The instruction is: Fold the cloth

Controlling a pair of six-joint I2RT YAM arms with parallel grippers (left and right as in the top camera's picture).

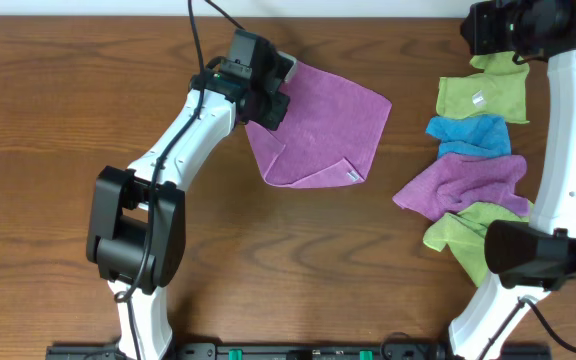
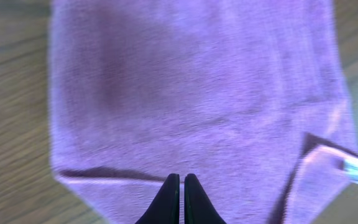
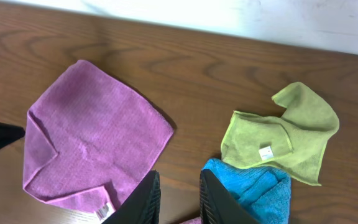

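Observation:
The purple cloth (image 1: pixel 323 125) lies mostly flat on the table, its left corner folded inward into a flap. Its white tag (image 1: pixel 351 176) sits at the near corner and also shows in the left wrist view (image 2: pixel 353 167). My left gripper (image 1: pixel 268 105) is at the cloth's left edge, its jaws (image 2: pixel 181 180) shut and empty above the cloth (image 2: pixel 191 93). My right gripper (image 3: pixel 178 180) is open and empty, held high above bare wood between the cloth (image 3: pixel 98 137) and the blue cloth (image 3: pixel 253 186).
A pile of other cloths lies at the right: a lime-green one (image 1: pixel 483 95), a blue one (image 1: pixel 473 135), a bunched purple one (image 1: pixel 463 185) and another lime-green one (image 1: pixel 468 230). The right arm's base (image 1: pixel 533 255) stands beside them.

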